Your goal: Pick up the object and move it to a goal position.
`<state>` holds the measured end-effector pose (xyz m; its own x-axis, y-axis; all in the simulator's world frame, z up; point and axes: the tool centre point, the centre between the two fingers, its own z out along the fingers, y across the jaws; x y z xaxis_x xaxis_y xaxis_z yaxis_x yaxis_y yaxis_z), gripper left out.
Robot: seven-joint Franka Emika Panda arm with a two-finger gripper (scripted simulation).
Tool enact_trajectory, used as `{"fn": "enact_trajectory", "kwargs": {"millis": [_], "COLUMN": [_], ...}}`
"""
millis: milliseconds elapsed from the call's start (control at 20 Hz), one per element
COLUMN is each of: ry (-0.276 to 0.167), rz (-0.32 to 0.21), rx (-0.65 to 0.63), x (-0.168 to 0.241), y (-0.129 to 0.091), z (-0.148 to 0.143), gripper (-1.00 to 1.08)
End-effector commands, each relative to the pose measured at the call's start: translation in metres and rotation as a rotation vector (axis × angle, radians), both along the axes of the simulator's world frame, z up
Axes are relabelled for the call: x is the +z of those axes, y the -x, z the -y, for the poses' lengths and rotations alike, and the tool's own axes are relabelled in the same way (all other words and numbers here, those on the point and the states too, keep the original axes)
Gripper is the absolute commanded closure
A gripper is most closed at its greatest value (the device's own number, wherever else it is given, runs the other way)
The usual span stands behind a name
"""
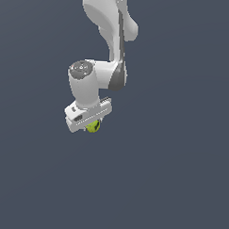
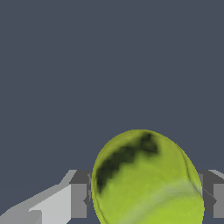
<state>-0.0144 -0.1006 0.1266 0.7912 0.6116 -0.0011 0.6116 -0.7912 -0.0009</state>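
So, exterior view: one white arm (image 1: 105, 45) reaching down from the top, wrist bent, one gripper (image 1: 93, 126) pointing downward with one yellow-green ball (image 1: 92, 127) tucked under it. Wrist view: the ball (image 2: 146, 179) sits between two fingers (image 2: 78, 199), both pressed against its sides, dark curved mark facing the camera. It's round, no real long axis.

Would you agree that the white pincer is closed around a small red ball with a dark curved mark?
Not quite: the ball is yellow-green, not red, as the wrist view shows. The rest holds: the white pincer is closed around it, and it bears a dark curved mark.
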Motion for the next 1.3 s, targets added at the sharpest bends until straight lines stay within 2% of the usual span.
{"fn": "enact_trajectory", "kwargs": {"millis": [0, 750, 1250], "ry": [0.0, -0.001, 0.0], "rz": [0.002, 0.002, 0.002], "rx": [0.0, 0.001, 0.001], "x": [0.027, 0.184, 0.239], "y": [-0.004, -0.027, -0.038], "z": [0.002, 0.018, 0.025], "gripper": [1.08, 1.08, 1.08]}}
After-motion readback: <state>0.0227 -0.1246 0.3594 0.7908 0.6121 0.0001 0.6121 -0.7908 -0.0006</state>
